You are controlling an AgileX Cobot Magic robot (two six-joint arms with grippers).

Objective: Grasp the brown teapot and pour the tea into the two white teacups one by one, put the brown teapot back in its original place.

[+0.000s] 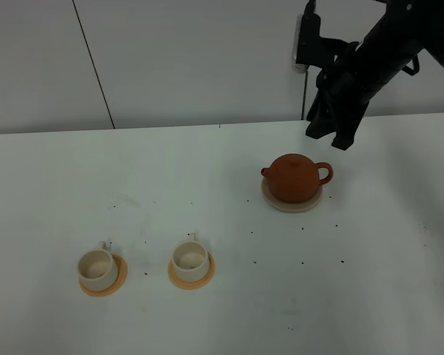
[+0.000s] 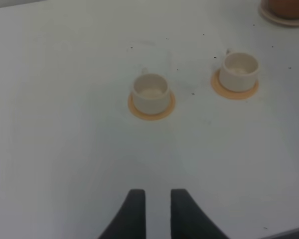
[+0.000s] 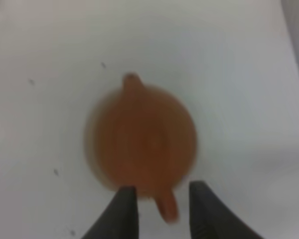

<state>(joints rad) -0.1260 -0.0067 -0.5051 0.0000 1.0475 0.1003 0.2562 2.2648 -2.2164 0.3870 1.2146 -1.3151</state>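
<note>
The brown teapot [image 1: 294,177] sits on its beige round coaster [image 1: 292,203], spout to the left and loop handle to the right. My right gripper [image 1: 328,138] hangs open just above and behind it. In the right wrist view the teapot [image 3: 144,137] is blurred, and its handle lies between the two fingertips [image 3: 125,209] without touching them. Two white teacups [image 1: 96,264] [image 1: 189,257] stand on orange coasters at the front left. Both teacups [image 2: 150,91] [image 2: 239,69] appear in the left wrist view, well ahead of my left gripper [image 2: 158,209], which holds nothing, its fingers a narrow gap apart.
Small dark specks dot the white table [image 1: 399,281]. A grey wall stands behind the table's far edge. The left arm is outside the exterior high view.
</note>
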